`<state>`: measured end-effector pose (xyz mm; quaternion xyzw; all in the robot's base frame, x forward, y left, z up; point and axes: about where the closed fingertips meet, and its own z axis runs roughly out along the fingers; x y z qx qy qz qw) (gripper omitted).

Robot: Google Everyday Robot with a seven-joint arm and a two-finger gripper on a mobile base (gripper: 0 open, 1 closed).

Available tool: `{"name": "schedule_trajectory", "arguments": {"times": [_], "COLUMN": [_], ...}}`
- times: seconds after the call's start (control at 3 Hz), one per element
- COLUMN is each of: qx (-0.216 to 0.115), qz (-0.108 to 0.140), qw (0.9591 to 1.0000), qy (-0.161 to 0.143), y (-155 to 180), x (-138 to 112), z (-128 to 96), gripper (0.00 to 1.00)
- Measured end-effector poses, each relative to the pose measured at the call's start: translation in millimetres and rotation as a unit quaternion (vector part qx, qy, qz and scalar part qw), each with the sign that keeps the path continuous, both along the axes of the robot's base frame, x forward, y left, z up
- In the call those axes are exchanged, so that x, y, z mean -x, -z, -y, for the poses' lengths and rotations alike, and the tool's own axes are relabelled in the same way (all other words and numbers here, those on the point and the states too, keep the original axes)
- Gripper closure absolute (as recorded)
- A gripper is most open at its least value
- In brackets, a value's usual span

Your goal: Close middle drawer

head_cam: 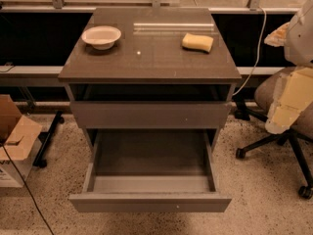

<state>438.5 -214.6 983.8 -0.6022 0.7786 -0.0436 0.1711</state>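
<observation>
- One middle drawer (pixel 149 202), pulled far out.
- Gripper (pixel 286 106) at right edge, over a chair (pixel 266 96) — spread wide open.
- Bowl (pixel 101 36), sponge (pixel 197 42) on cabinet top (pixel 146 60).

I've got the middle drawer (pixel 149 202) in sight: a wide, shallow grey-brown one, pulled far out past the tabletop's front edge and hanging wide open. Its flat, handleless front runs parallel to that front edge and is centred between the tabletop's left and right corners. There's a tiny pale dot on the front panel, right of its middle. Looking down into it, I see the dark floor and lighter grey inner walls. My gripper (pixel 286 106) sits off beyond the tabletop's right edge, well apart from the drawer.
</observation>
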Motion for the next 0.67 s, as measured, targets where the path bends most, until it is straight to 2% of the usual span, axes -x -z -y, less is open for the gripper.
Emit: {"name": "schedule_trajectory", "arguments": {"times": [0.33, 0.67], "qx": [0.0, 0.0], "qz": [0.0, 0.005], "qw": [1.0, 1.0], "qy": [0.0, 0.0], "y": [-0.1, -2.4], "x": [0.0, 0.1], "z": [0.0, -0.9], "gripper": [0.0, 0.19]}}
